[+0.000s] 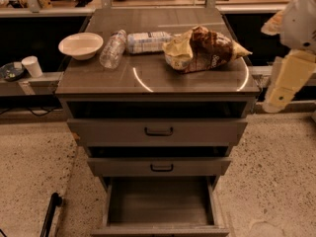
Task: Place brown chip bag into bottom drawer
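Observation:
The brown chip bag (205,50) lies wrinkled on the right side of the grey cabinet top (148,78), dark brown with pale tan ends. The bottom drawer (158,204) is pulled open at the foot of the cabinet, and its plain grey floor is bare. My gripper (281,85), a pale cream part under the white arm, hangs at the right edge of the view. It is beside the cabinet's right side, apart from the bag and higher than it.
A white bowl (80,45) and two clear water bottles (112,48) (148,41) lie on the top, left of the bag. The two upper drawers with black handles (158,131) stand partly pulled out. A white cup (32,65) sits on a ledge at the left. A black rod (49,214) is on the floor.

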Action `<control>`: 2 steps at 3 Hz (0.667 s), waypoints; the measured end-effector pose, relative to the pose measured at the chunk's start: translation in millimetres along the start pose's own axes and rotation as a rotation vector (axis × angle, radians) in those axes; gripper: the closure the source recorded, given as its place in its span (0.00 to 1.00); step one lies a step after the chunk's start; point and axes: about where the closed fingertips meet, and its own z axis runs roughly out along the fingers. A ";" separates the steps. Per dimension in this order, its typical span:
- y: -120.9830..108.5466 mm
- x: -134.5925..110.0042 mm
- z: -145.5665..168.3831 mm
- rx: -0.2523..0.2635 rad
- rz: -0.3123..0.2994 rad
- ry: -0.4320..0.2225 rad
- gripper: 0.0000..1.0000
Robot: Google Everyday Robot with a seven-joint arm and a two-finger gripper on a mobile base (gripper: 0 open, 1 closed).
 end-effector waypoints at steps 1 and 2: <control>-48.9 -12.6 22.0 0.011 -0.039 -0.044 0.00; -86.9 -24.5 38.2 -0.004 -0.076 -0.052 0.00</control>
